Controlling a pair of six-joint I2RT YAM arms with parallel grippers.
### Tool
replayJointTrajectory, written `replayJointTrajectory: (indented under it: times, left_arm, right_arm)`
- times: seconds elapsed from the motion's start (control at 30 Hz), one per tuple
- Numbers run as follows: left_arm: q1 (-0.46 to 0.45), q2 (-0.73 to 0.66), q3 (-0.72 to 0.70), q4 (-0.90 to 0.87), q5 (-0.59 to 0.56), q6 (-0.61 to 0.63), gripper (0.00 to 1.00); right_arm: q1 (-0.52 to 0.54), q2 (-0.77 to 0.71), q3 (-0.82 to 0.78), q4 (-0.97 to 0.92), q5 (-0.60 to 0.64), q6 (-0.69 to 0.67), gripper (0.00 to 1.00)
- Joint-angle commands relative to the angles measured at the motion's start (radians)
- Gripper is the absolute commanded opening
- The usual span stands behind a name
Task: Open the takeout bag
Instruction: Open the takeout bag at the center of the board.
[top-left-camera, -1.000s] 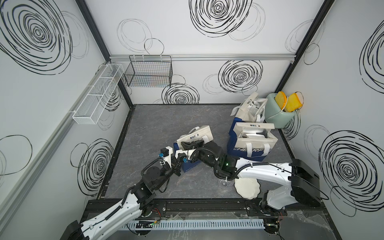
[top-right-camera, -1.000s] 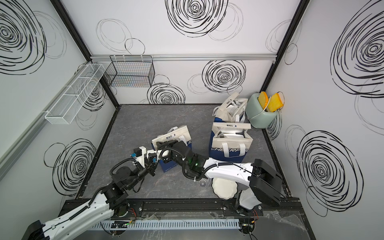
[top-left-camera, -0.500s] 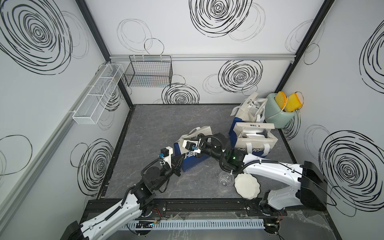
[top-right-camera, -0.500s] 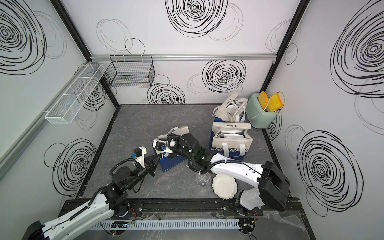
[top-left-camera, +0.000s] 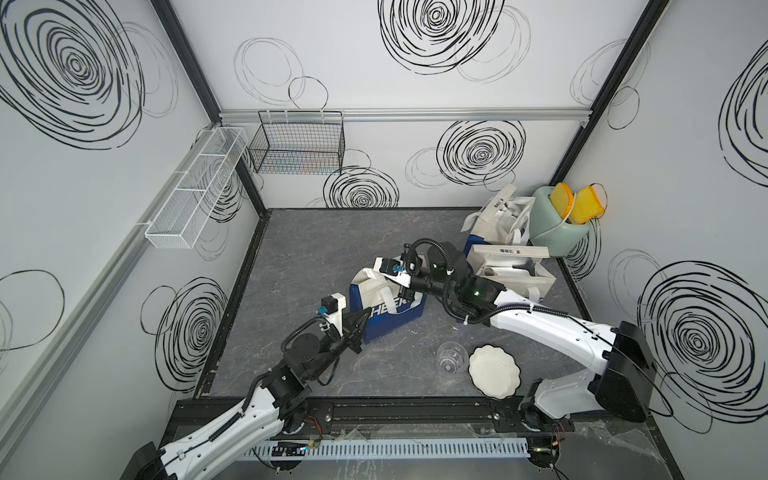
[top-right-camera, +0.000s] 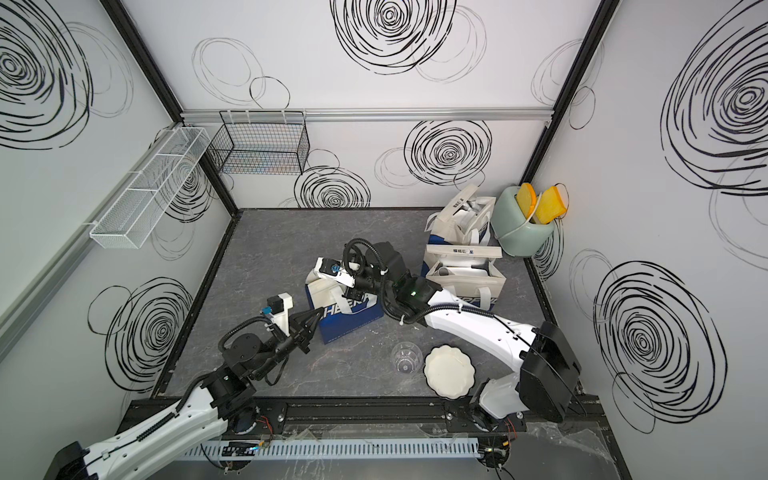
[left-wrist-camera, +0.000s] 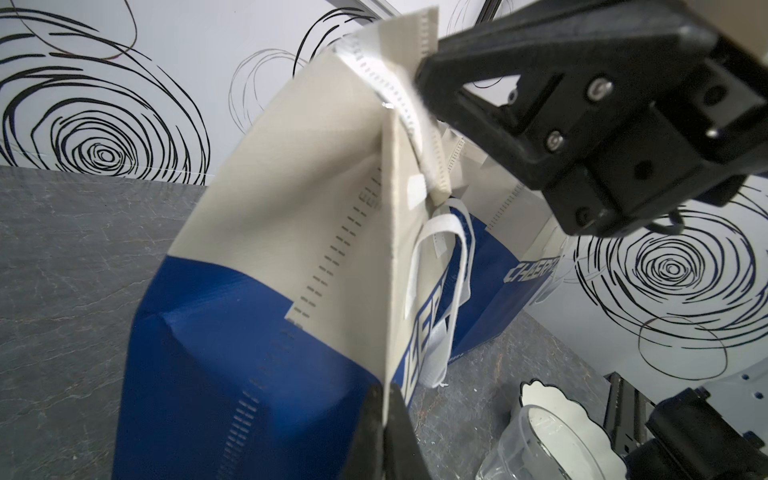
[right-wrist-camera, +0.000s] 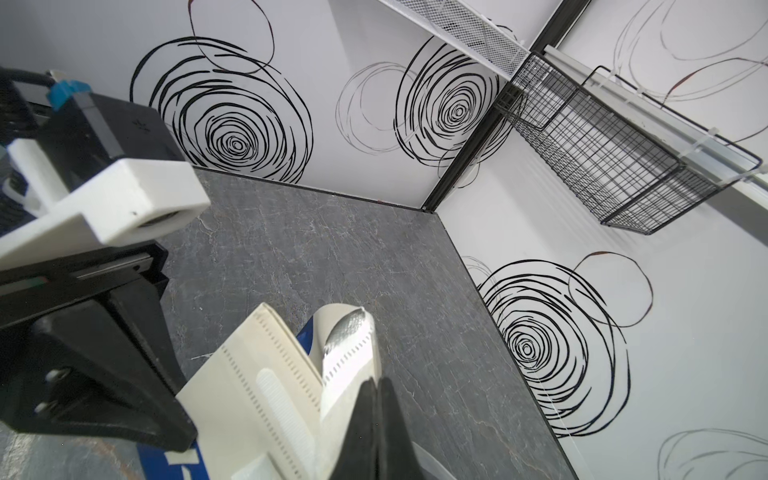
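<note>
Right now, pinching the takeout bag (top-left-camera: 388, 311), upright near the middle of the surface (top-left-camera: 299, 257), from two sides. Gripping its near side crease partway up with the left fingers (left-wrist-camera: 388, 436), shut tight on that fold. Holding the white closure strip (right-wrist-camera: 349, 345) at the top with the right fingers (right-wrist-camera: 380, 415), equally shut, nothing else in them.

Might tip or drag the whole bag toward the front edge rather than part its mouth, if pulling harder above than anchoring below. Would then threaten the clear cup (top-left-camera: 451, 357) and white plate (top-left-camera: 494, 372) close by there. Could lose the crease altogether, given so thin a bite on what looks a stiff, slick wall. Could also tear the strip or crumple the top fold by yanking sideways instead of peeling. Farther back, risks brushing the open bag (top-left-camera: 513, 272) just beside the right forearm, toward the far right corner.

Hard to judge the strip as parted or stuck down. No look inside the takeout bag from any view: mouth covered by the right wrist in both top views, base cut off in the right wrist view. Far wall of it hidden as well. Tips of both sets of fingers barely traceable from above, lost against dark arm parts.
</note>
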Motion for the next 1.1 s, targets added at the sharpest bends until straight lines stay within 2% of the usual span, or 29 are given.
replayJointTrajectory:
  times: [0.0, 0.13, 0.37, 1.07]
  left_arm:
    - [0.004, -0.007, 0.029, -0.033, -0.017, -0.03, 0.0]
    - [0.005, 0.004, 0.031, -0.044, -0.026, -0.031, 0.0]
    - [0.004, 0.02, 0.045, -0.063, -0.033, -0.035, 0.0]
    - [0.002, 0.041, 0.059, -0.124, -0.054, -0.059, 0.0]
  right_arm:
    - [-0.032, -0.003, 0.074, 0.007, -0.005, -0.042, 0.0]
    - [-0.031, 0.021, 0.118, -0.066, -0.019, -0.1, 0.0]
    - [-0.008, 0.063, 0.187, -0.155, 0.037, -0.233, 0.0]
    - [-0.023, 0.129, 0.319, -0.247, 0.104, -0.419, 0.0]
